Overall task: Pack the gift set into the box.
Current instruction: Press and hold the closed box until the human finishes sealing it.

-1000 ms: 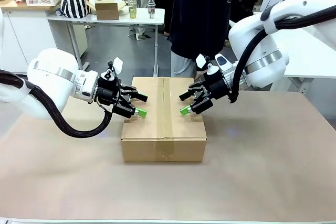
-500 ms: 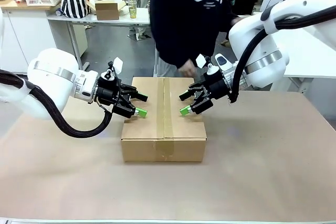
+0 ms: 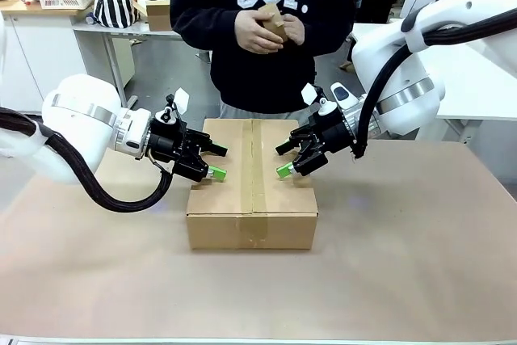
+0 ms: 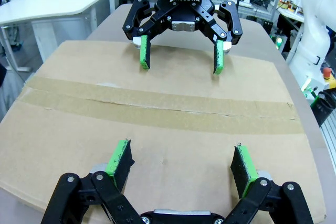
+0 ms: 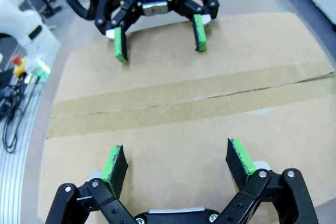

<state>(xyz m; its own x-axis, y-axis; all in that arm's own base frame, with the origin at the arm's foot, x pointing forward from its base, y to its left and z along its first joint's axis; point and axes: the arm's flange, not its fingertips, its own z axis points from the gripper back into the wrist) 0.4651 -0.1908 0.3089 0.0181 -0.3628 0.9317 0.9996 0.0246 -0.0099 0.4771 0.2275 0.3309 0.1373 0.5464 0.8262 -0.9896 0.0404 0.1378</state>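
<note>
Brown corrugated cardboard: the box stands at the middle of the table, its flaps closed and a strip of tape running along the centre seam from the near edge to the far edge. My left gripper is over the left half of the lid, fingers spread wide, green pads close above the cardboard and gripping nothing. My right gripper mirrors it over the right half, likewise spread and holding nothing. The two face each other across the taped seam, well apart. Whether any pad touches the lid I cannot tell. The tabletop lies bare beside the box's left and right edges and in front of it. At the far edge a person stands close behind the box, both hands raised at chest height around a small brown object.
</note>
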